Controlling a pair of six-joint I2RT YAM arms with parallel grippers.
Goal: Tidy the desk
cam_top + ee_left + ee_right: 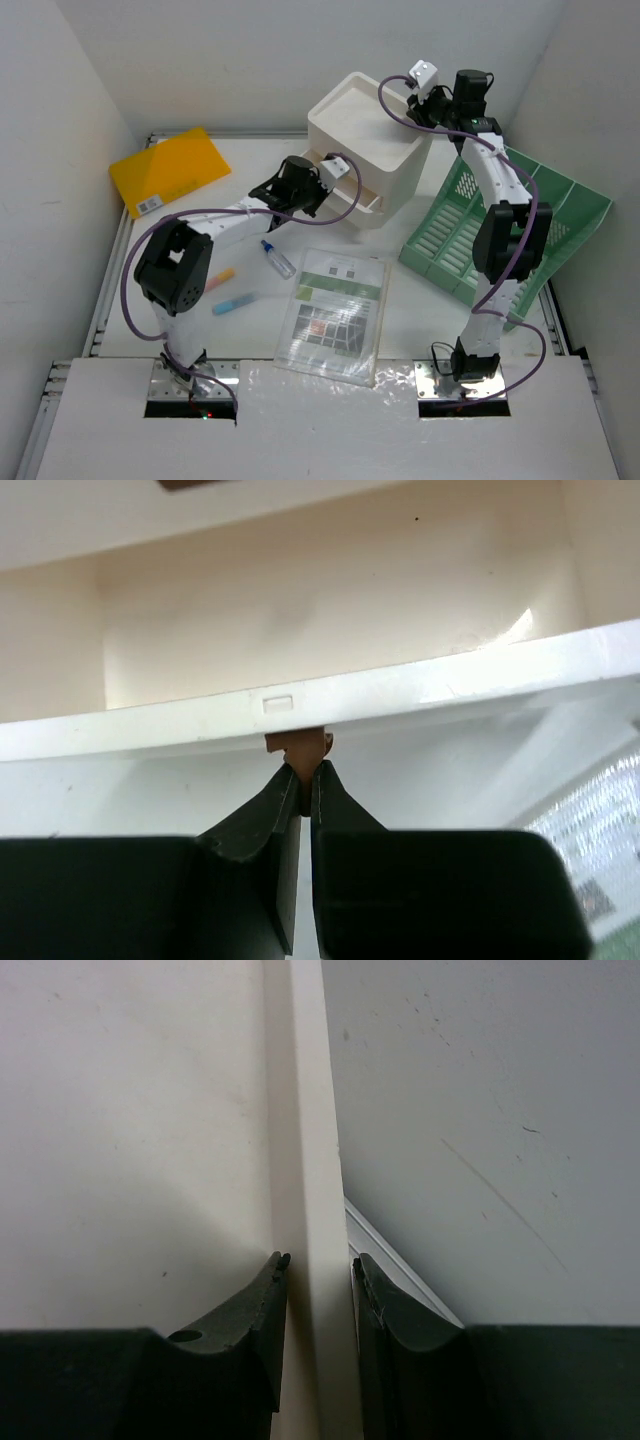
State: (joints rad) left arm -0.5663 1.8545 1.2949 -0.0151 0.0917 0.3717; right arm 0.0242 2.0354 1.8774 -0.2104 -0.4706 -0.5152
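On the white desk stands a cream drawer box. Its bottom drawer is pulled out a little. My left gripper is at that drawer's front. In the left wrist view it is shut on the drawer's small brown knob, under the white front edge. My right gripper sits at the box's top back corner. The right wrist view shows it shut on the box's rim wall, one finger on each side.
A yellow folder lies at the back left. A green slatted tray leans at the right. Near the middle lie a small blue-capped bottle, a clear sleeve with a printed sheet, an orange marker and a blue marker.
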